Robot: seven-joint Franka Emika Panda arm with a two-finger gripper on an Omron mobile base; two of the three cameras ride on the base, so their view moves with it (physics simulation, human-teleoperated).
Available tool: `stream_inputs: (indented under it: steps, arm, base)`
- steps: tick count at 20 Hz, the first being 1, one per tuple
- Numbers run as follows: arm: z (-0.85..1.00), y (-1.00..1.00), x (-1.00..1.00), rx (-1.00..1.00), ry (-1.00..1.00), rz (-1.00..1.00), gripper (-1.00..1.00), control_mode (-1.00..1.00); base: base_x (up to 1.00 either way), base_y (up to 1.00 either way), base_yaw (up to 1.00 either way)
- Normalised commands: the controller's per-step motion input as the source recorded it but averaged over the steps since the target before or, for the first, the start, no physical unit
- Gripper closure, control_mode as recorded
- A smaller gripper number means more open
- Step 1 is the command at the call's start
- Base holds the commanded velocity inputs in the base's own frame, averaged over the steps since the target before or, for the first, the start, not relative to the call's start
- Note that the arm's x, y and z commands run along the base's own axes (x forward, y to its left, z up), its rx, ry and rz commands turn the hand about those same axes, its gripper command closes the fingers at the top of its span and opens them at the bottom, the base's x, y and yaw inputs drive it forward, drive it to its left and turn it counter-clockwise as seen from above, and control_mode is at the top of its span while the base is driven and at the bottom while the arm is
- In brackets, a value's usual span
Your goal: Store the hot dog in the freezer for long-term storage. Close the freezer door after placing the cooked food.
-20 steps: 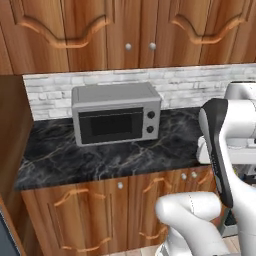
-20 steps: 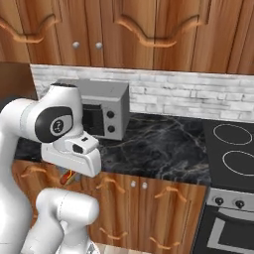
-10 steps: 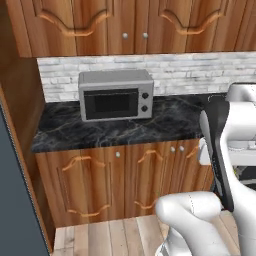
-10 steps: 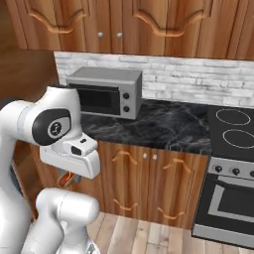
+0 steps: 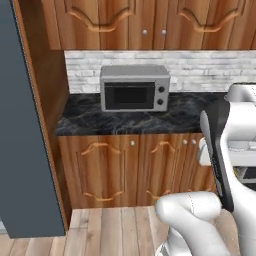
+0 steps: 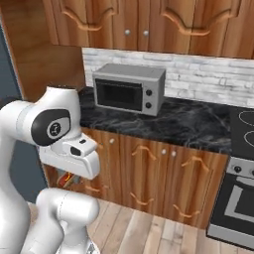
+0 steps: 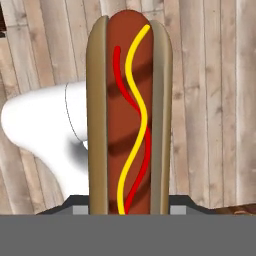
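The hot dog [image 7: 129,115], an orange-brown bun with a brown sausage and a red and a yellow zigzag, stands lengthwise in the hand view over the wooden floor. My gripper [image 7: 129,206] is shut on its lower end, with a dark fingertip on each side of the bun. In the right base view a bit of the hot dog [image 6: 66,179] peeks out under my lowered white hand. The freezer [image 5: 20,130] shows as a tall dark blue-grey panel at the far left of the left base view, apart from my arm. Its handle and shelves are out of view.
A silver microwave [image 5: 134,88] sits on the black marble counter [image 5: 100,120] above wooden cabinets [image 5: 130,170]. A stove [image 6: 237,198] stands at the right. A wooden side panel [image 5: 47,100] separates the counter from the freezer. Wooden floor [image 5: 110,230] lies in front.
The whole picture has shifted: the base has backed away from the counter, so the floor and the dark freezer panel have come into view. The gripper stays shut on the hot dog.
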Motion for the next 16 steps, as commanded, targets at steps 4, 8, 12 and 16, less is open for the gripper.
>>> stream_inputs:
  steps: [4, 8, 12, 16]
  arm:
    - [0.0, 0.0, 0.0, 0.0, 0.0, 0.0, 1.0, 1.0]
    - [0.0, 0.0, 0.0, 0.0, 0.0, 0.0, 1.0, 1.0]
    - [0.0, 0.0, 0.0, 0.0, 0.0, 0.0, 1.0, 1.0]
    - [0.0, 0.0, 0.0, 0.0, 0.0, 0.0, 1.0, 1.0]
  base:
    - [0.04, 0.76, 0.4]
    - [0.25, 1.0, 0.45]
    - [0.18, 1.0, 0.39]
    - [0.24, 0.99, 0.28]
